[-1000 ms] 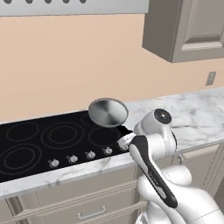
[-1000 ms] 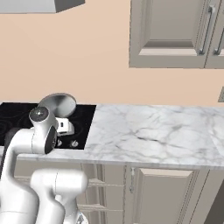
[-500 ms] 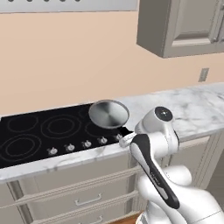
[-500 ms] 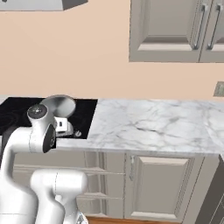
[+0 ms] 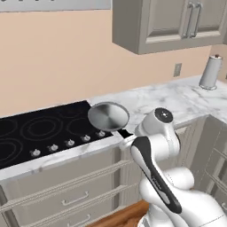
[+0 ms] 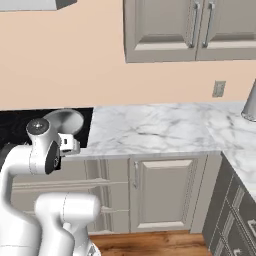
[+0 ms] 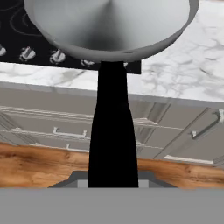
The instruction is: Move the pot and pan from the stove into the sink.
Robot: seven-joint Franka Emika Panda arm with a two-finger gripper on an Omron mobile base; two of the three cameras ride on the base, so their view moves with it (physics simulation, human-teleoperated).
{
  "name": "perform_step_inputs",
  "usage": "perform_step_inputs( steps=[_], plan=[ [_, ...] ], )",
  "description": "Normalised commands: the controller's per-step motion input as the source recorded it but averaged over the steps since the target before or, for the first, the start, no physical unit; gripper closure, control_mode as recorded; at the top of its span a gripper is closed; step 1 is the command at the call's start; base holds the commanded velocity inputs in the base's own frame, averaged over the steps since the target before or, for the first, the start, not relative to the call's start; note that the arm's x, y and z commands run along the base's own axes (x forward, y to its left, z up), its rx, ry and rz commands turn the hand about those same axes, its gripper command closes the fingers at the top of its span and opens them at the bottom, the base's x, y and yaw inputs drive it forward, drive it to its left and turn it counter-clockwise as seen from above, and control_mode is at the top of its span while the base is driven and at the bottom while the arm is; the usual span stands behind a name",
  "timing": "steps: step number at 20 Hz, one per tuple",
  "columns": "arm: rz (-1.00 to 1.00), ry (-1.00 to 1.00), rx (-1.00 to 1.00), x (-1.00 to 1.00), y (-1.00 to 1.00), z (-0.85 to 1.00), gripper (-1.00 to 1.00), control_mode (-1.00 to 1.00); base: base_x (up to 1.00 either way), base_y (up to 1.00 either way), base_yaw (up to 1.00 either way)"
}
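The pan (image 5: 108, 116) hangs ahead of my end effector (image 5: 126, 134), clamped by its long black handle (image 7: 112, 127) to clear the stove (image 5: 40, 127) and marble surface (image 6: 150, 127).

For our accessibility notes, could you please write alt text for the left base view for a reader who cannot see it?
A white robot arm carries the pan by its black handle, lifted over the right end of the stove. To the right runs a marble counter with a grey canister at its far end, under grey wall cabinets.
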Motion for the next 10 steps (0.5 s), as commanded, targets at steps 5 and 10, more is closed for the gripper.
perform_step_inputs(
  steps=[5,10],
  plan=[
    [0.0,0.0,0.0,0.0,0.0,0.0,1.0,1.0,-0.07,-0.14,-0.42],
    [0.0,0.0,0.0,0.0,0.0,0.0,1.0,1.0,-0.05,-0.21,-0.41]
  ],
)
